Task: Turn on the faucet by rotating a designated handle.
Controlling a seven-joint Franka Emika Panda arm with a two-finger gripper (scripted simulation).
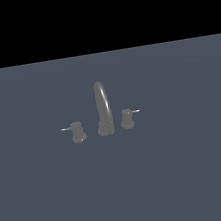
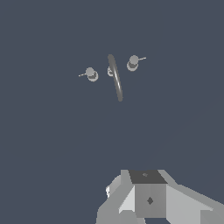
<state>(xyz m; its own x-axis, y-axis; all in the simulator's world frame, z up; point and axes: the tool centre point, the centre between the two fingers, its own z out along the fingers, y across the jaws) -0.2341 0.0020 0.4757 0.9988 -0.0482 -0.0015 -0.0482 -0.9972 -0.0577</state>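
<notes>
Grey and white blocks of the gripper (image 2: 148,199) show in the wrist view, its fingers out of sight, so how far it is open cannot be told; it is well apart from the faucet (image 1: 102,108). On the slate-blue floor (image 1: 193,170), far from every edge, the handle (image 1: 128,118) stands just beside the arched spout (image 2: 115,78), on the exterior view's right, lever pointing outward; the twin knob (image 1: 77,132) stands opposite.
</notes>
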